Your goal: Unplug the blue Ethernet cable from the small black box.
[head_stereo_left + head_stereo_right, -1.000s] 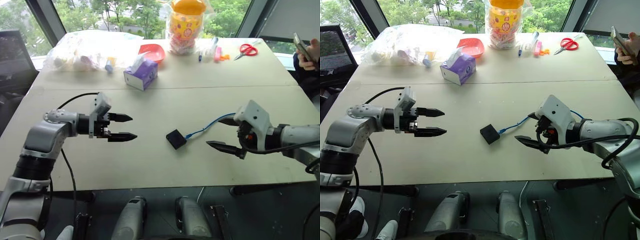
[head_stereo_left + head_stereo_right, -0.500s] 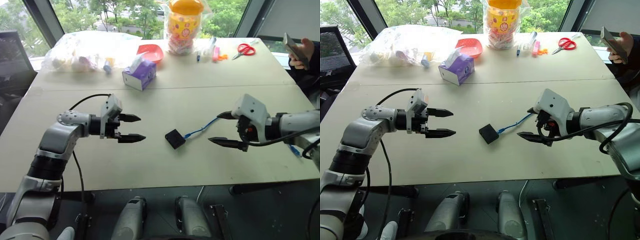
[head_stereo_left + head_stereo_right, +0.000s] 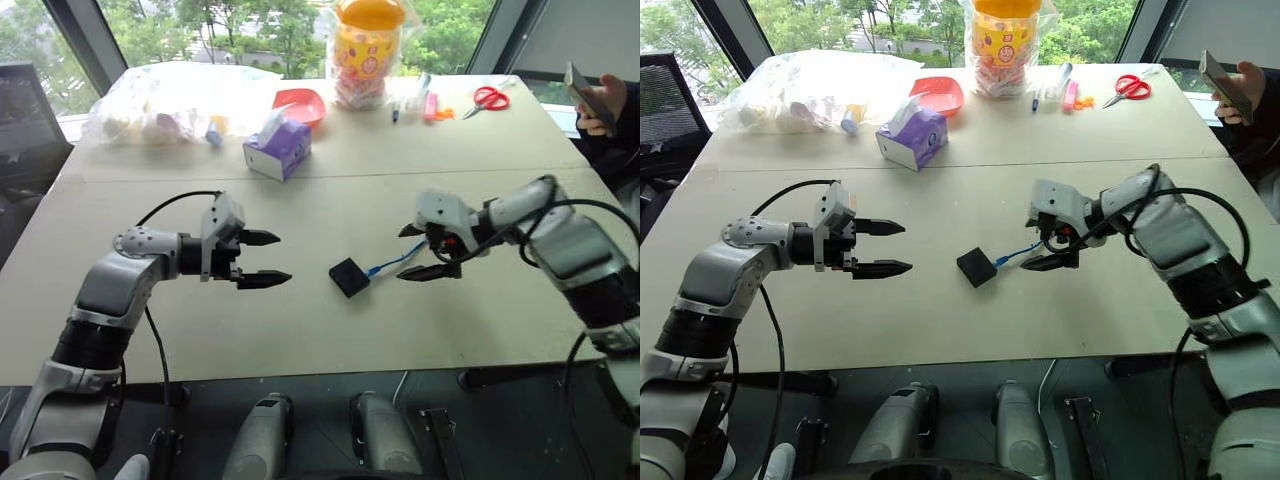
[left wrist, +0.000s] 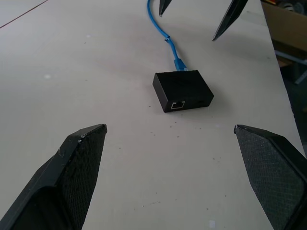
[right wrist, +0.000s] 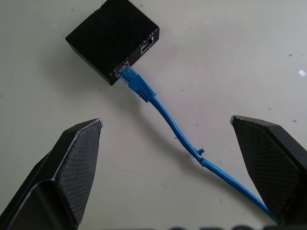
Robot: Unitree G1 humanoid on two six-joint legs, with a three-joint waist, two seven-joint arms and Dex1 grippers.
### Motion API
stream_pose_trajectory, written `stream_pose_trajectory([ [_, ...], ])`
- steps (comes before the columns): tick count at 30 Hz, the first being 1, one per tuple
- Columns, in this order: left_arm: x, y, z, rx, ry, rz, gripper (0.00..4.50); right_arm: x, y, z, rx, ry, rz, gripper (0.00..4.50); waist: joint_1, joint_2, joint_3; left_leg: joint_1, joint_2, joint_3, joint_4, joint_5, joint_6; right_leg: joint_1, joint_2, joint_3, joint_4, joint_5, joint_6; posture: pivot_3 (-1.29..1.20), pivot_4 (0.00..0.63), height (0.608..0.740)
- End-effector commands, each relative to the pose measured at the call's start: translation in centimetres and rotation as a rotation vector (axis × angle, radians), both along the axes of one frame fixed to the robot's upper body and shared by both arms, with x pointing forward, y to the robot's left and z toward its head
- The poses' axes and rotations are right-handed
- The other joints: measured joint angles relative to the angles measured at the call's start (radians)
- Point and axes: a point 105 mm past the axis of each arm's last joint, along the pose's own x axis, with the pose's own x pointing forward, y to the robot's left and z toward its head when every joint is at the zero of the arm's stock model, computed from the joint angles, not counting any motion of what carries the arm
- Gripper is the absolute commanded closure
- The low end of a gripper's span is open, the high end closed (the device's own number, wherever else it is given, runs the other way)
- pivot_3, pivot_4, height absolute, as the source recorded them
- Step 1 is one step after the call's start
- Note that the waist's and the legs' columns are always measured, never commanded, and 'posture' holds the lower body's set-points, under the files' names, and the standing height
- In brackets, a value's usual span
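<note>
- The box (image 3: 351,277) is small, flat and black. It sits on the table (image 3: 300,330), about in the middle between the side edges and nearer the front edge than the back.
- The cable (image 5: 165,114) is thin and blue. Its plug (image 5: 129,76) is in 1 side of the box, and the cable runs off toward the right edge of the table.
- The box looks very light. I think it would slide if only the cable were pulled, so it needs holding by its 2 flat sides.
- The cable is soft and bendy. The best place to grab looks like the stiff blue bit right behind the plug, not far down the cord.
- The plug is small clear plastic and may have a little clip. A hard yank could snap it.
- The left gripper (image 3: 262,258) is wide open and holds nothing. It hangs over the table to the left of the box, pointing at it.
- The right gripper (image 3: 417,252) is wide open too, with nothing in it. It sits over the cable, just to the right of the box, 1 finger on each side of the cord.
- Along the back edge there is a purple tissue box (image 3: 281,149) with a tissue sticking out, a red bowl (image 3: 303,103), a clear bag (image 3: 170,97) of small things and a yellow jar (image 3: 365,50) in a clear wrap.
- I cannot tell what is in the bowl.
</note>
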Motion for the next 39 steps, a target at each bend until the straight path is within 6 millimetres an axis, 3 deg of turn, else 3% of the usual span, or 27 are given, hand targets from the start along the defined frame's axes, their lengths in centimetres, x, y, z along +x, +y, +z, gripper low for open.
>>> stream_pose_trajectory([
  [1,-0.2,0.2,1.3,-0.018,-0.052,0.013,0.06,1.3,1.0,0.0,-0.013,0.030,0.034,0.00,-0.001,0.000,0.000,0.000,0.000,0.000,0.000,0.000,0.000,0.000,0.000,0.000,0.000,0.000,0.000,0.00,0.150,0.740],
  [6,-0.4,0.4,1.3,-0.019,-0.061,0.032,0.06,2.0,2.0,-2.0,-0.081,0.071,0.092,0.00,0.003,0.000,0.000,0.000,-0.001,-0.001,0.000,0.000,0.000,0.000,0.000,0.000,0.002,0.000,0.001,0.00,0.150,0.740],
  [9,-0.5,0.5,1.3,-0.022,-0.063,0.048,0.00,1.9,3.0,-3.2,-0.082,0.102,0.119,0.83,0.000,0.000,0.000,0.001,-0.001,-0.001,0.000,0.000,-0.001,0.000,0.000,0.000,0.003,0.001,0.001,0.00,0.150,0.740],
  [16,-0.4,0.3,1.2,-0.028,-0.062,0.054,0.00,0.7,4.1,-3.9,-0.106,0.083,0.193,4.47,-0.001,0.000,0.000,0.006,-0.001,-0.001,-0.001,0.001,-0.001,0.002,0.001,0.000,0.007,0.001,0.001,0.00,0.150,0.740],
  [19,0.1,0.1,1.3,-0.042,-0.079,0.064,0.00,1.1,3.9,-2.9,-0.132,-0.029,0.198,4.47,-0.001,0.000,0.000,0.008,-0.001,-0.001,-0.001,0.001,-0.001,0.003,0.001,0.000,0.007,0.001,0.001,0.00,0.150,0.740],
  [23,1.8,0.2,1.8,-0.104,-0.057,0.134,0.00,2.6,2.8,0.2,-0.246,-0.469,0.227,4.47,0.006,0.000,0.000,0.008,-0.001,-0.001,0.000,0.001,-0.002,0.003,0.000,0.000,0.009,0.001,0.001,0.00,0.150,0.740],
  [26,2.2,-0.7,2.3,-0.157,-0.009,0.111,0.00,2.8,2.5,2.4,-0.229,-0.693,0.190,4.47,0.005,0.000,0.000,0.008,-0.002,0.000,0.001,0.001,-0.002,0.003,0.000,0.001,0.010,0.001,0.001,0.00,0.150,0.740],
  [34,2.1,-2.3,2.5,-0.171,0.046,0.021,0.00,1.7,2.5,5.0,-0.254,-1.016,0.181,4.47,-0.001,0.000,0.000,0.009,-0.002,0.001,0.000,0.001,-0.002,0.003,0.001,0.002,0.012,0.000,0.001,0.00,0.150,0.740],
  [39,2.7,-3.7,4.7,-0.277,0.084,-0.031,0.00,-0.7,5.2,5.9,-0.169,-1.096,0.210,4.47,0.003,0.000,0.000,0.009,-0.002,0.001,0.002,0.001,-0.002,0.003,0.001,0.002,0.013,0.000,0.001,0.00,0.150,0.740],
])
